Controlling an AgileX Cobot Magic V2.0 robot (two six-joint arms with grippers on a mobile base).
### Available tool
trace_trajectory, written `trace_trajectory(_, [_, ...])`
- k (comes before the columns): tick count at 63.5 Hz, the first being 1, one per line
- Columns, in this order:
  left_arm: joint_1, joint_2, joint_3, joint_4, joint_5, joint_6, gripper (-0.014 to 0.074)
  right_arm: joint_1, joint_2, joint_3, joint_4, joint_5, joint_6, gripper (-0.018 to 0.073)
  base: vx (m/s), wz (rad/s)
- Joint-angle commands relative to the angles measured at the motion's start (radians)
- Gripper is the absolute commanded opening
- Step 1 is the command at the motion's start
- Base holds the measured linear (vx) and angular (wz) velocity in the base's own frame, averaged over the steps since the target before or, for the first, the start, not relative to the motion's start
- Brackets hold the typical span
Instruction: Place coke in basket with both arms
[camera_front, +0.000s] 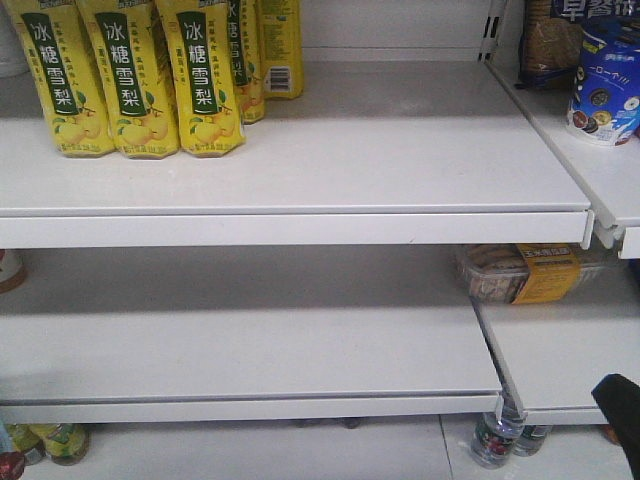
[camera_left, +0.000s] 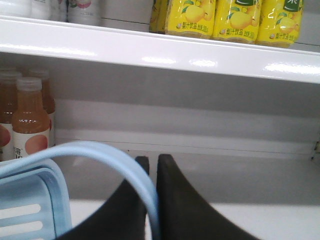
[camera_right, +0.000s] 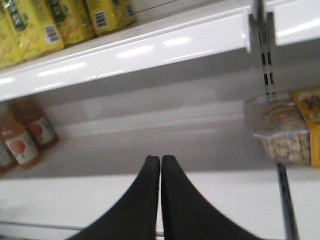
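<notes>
The coke is out of view in every frame. In the left wrist view, the light blue basket (camera_left: 29, 206) fills the lower left corner, and its curved blue handle (camera_left: 116, 161) arches up and runs down between the black fingers. My left gripper (camera_left: 153, 161) is shut on that handle, in front of the lower shelf. My right gripper (camera_right: 160, 160) is shut with nothing between its fingers and points at the bare lower shelf board (camera_right: 150, 145). A black piece of an arm (camera_front: 622, 418) shows at the lower right edge of the front view.
Yellow pear-drink bottles (camera_front: 130, 80) stand on the upper shelf (camera_front: 300, 215). Orange juice bottles (camera_left: 30, 122) stand at the lower shelf's left, also visible as juice bottles (camera_right: 21, 146). A clear biscuit pack (camera_right: 280, 131) lies right of the slotted shelf upright (camera_right: 268, 55). Water bottles (camera_front: 495, 440) stand on the floor.
</notes>
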Motion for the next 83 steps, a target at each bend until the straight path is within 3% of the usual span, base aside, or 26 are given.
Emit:
trace_trajectory(1, [0.001,-0.022,-0.029,0.038,-0.156,0.042,-0.0006,0.002,0.006,-0.029,0.272,0.091,-0.015,-0.0005,0.00,0.00])
trace_trajectory(4, [0.001,-0.022,-0.029,0.038,-0.156,0.042,-0.0006,0.002,0.006,-0.029,0.396,0.131,-0.027,-0.0005,0.00,0.00])
trace_trajectory(8, [0.001,-0.022,-0.029,0.038,-0.156,0.042,-0.0006,0.002,0.006,-0.029,0.477,0.155,-0.050,-0.0005,0.00,0.00])
trace_trajectory(24, [0.001,-0.022,-0.029,0.038,-0.156,0.042,-0.0006,0.002,0.006,-0.029,0.418,0.106,-0.061,-0.0005,0.00,0.00])
trace_trajectory(30, [0.001,-0.022,-0.029,0.038,-0.156,0.042,-0.0006,0.002,0.006,-0.029,0.489,0.127,-0.129,-0.0005,0.00,0.00])
trace_trajectory(34, [0.001,-0.022,-0.029,0.038,-0.156,0.042,-0.0006,0.002,0.006,-0.029,0.594,0.163,-0.227,-0.0005,0.00,0.00])
trace_trajectory(44, [0.001,-0.022,-0.029,0.038,-0.156,0.042,-0.0006,0.001,-0.015,-0.025,0.933,0.250,-0.651,-0.0005,0.00,0.00])
trace_trajectory(49, [0.001,-0.022,-0.029,0.038,-0.156,0.042,-0.0006,-0.012,-0.042,0.008,1.073,0.206,-0.899,-0.0005,0.00,0.00])
trace_trajectory(56, [0.001,-0.022,-0.029,0.038,-0.156,0.042,-0.0006,-0.066,-0.096,0.090,1.223,0.061,-1.090,-0.0005,0.00,0.00])
trace_trajectory(71, [0.001,-0.022,-0.029,0.038,-0.156,0.042,-0.0006,-0.242,-0.248,0.109,1.334,-0.026,-1.275,-0.0005,0.00,0.00])
trace_trajectory(83, [0.001,-0.022,-0.029,0.038,-0.156,0.042,-0.0006,-0.309,-0.262,0.109,1.427,-0.002,-1.556,-0.0005,0.00,0.00])
